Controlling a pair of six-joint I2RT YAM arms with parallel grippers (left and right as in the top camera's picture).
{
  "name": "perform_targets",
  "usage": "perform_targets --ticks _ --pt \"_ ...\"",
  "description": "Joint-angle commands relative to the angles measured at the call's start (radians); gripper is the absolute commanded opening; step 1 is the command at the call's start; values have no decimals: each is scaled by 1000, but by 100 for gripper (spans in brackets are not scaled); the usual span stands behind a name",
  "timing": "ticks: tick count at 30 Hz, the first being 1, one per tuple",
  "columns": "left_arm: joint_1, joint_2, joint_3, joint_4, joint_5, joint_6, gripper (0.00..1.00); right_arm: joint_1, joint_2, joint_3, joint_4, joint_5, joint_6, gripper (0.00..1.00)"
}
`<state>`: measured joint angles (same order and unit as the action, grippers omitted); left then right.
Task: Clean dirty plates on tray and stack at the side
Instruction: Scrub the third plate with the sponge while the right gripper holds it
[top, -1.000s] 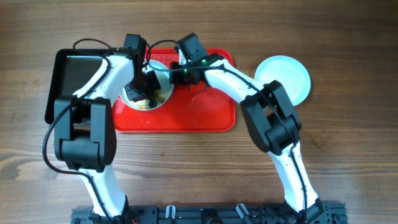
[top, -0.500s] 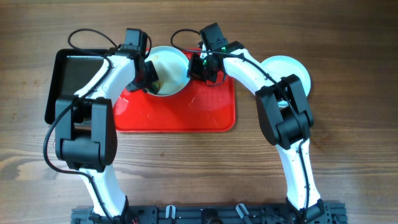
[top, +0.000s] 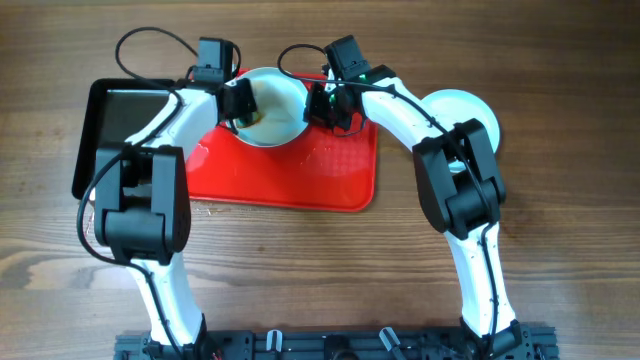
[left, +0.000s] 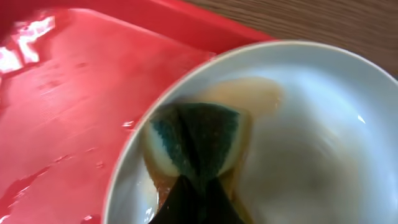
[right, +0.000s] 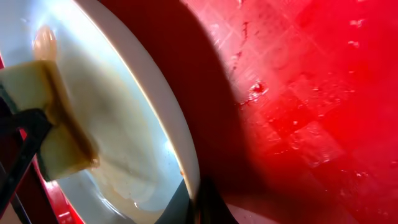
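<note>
A white plate (top: 275, 112) smeared with orange-brown sauce is held tilted over the back edge of the red tray (top: 290, 180). My right gripper (top: 322, 106) is shut on the plate's right rim (right: 180, 134), the jaws pinching the edge at my right gripper (right: 200, 200). My left gripper (top: 240, 104) is shut on a yellow and green sponge (left: 196, 140), pressed against the plate's inner face (left: 311, 149). The right wrist view shows that sponge (right: 53, 124) at the far side. A second white plate (top: 462, 120) lies on the table at the right, partly under my right arm.
A smaller black tray (top: 115, 125) sits on the table to the left of the red tray. The red tray's surface (right: 311, 93) is wet with droplets and small specks. Bare wooden table (top: 560, 230) surrounds everything.
The plate has been lifted off the tray's left part and carried to its back edge. Both grippers moved back with it, the sponge staying on the plate. The red tray shifted slightly.
</note>
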<state>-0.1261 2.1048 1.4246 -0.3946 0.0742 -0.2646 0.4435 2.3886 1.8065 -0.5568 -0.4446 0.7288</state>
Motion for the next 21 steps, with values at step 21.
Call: perform_targets --ticks 21 --pt "-51 77 -16 23 -492 -80 4 -2 56 -34 -6 78 -48 4"
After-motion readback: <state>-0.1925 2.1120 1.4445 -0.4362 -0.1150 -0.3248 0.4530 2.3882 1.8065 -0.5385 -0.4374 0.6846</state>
